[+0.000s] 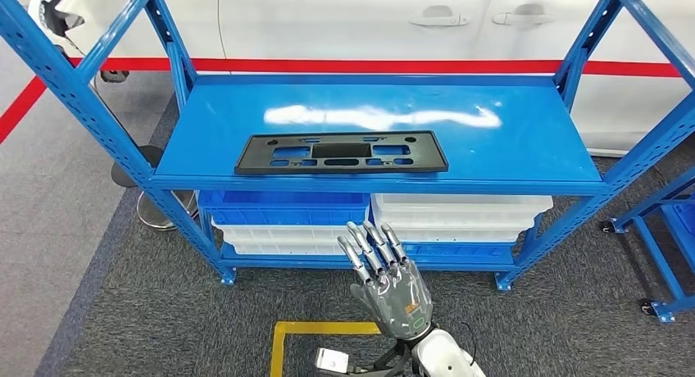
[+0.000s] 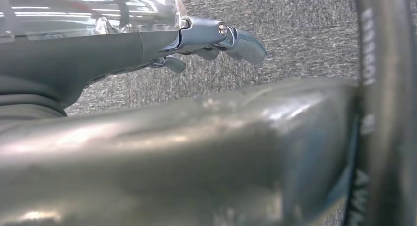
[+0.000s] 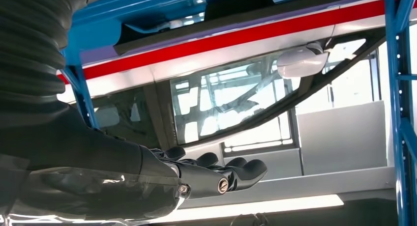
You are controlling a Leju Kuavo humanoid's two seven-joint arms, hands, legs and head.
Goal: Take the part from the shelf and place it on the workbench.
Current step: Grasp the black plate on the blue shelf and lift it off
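**Part not yet picked up: the reach is only starting**

The flat black rectangular plastic panel with cut-out slots (image 1: 341,153) lies on the top deck of the blue metal shelf (image 1: 524,139), near the deck's front edge and a little toward nine o'clock of its middle. Nothing touches it.

The right hand (image 1: 387,277) is raised at six o'clock of the head view, palm side away from the camera, well short of the shelf and higher than the deck. Its fingers (image 1: 373,244) are stretched out and slightly spread, holding nothing. In the right wrist view they reach forward side by side with nothing between them.

The left hand (image 2: 206,42) hangs over the grey carpet, its fingers extended and loosely apart, nothing in them.

Judging by this, no step of the task is complete. Still to do: bring a hand to the panel, grip it, lift it off the deck, carry it to the counter and set it down. No counter can be made out here.
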